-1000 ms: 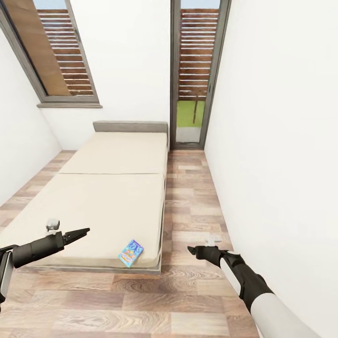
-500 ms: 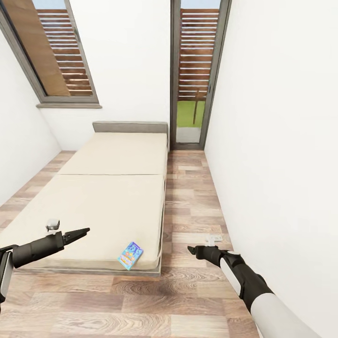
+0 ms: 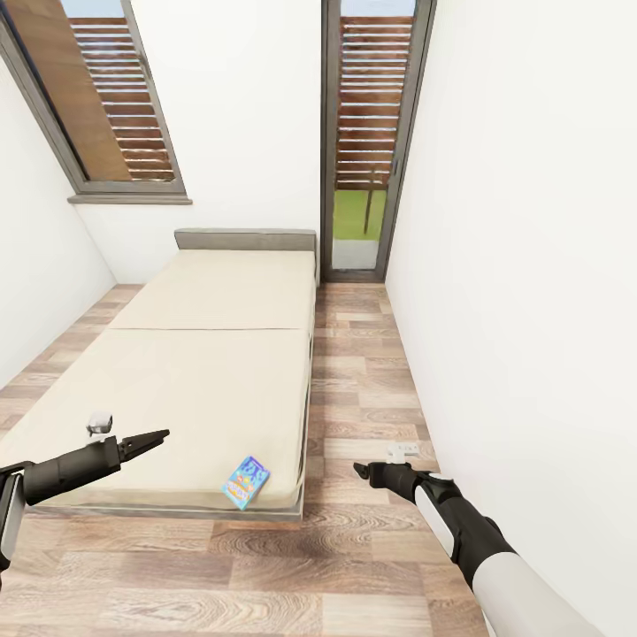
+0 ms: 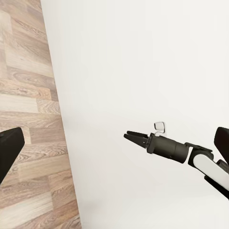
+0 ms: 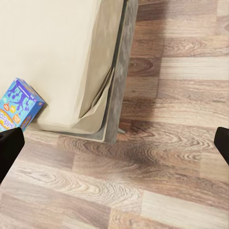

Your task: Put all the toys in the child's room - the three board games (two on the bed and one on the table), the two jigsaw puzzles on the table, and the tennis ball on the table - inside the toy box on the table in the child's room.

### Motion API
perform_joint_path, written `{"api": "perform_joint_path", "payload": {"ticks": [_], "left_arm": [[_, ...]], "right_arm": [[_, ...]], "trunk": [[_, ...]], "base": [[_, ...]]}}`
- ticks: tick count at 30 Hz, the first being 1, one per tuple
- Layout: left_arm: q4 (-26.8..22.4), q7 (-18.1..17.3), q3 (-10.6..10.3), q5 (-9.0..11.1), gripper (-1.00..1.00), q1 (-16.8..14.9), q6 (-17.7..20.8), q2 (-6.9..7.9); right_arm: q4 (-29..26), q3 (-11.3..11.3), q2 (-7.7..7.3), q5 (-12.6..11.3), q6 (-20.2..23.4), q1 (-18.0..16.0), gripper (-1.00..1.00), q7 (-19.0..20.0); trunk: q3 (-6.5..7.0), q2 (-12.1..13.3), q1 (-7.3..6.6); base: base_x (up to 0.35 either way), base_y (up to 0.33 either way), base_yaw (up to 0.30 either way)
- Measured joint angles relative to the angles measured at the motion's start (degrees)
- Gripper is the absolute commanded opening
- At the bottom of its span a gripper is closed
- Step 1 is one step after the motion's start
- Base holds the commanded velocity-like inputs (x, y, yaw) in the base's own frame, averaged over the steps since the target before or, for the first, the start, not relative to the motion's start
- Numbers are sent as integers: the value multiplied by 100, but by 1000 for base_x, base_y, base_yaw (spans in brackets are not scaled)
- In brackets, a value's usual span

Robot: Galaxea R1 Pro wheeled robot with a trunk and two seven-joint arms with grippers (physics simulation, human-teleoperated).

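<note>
One board game, a small blue printed box [image 3: 246, 482], lies flat on the near right corner of the bed [image 3: 203, 372]; in the right wrist view the box [image 5: 16, 106] sits by the cream cover's corner [image 5: 62, 57]. My left gripper [image 3: 162, 434] hovers over the bed's near left part, left of the box. My right gripper [image 3: 357, 469] hangs over the floor to the right of the bed, apart from the box, and shows against the wall in the left wrist view [image 4: 128, 136]. Both wrist views show their fingers [image 4: 9, 148] [image 5: 9, 143] wide apart with nothing between them.
A strip of wood-plank floor [image 3: 363, 380] runs between the bed and the white wall [image 3: 531, 265] on the right. At its far end is a grey-framed glass door [image 3: 363, 177]. A grey-framed window [image 3: 115, 106] is up and to the left of the grey headboard [image 3: 245, 239].
The whole picture has shifted slightly: the bed's near edge and the blue box sit a little lower. Both arms keep their pose.
</note>
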Motion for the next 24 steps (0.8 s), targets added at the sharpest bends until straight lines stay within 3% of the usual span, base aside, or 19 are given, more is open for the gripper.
{"api": "perform_joint_path", "payload": {"ticks": [10, 24], "left_arm": [[2, 0, 0, -1, 100, 0, 0, 0], [3, 5, 0, 1, 100, -1, 0, 0]], "right_arm": [[0, 3, 4, 13, -1, 0, 100, 0], [0, 4, 6, 13, -1, 0, 100, 0]], "trunk": [[13, 0, 0], [106, 0, 0]], "base": [[101, 0, 0], [13, 0, 0]]}}
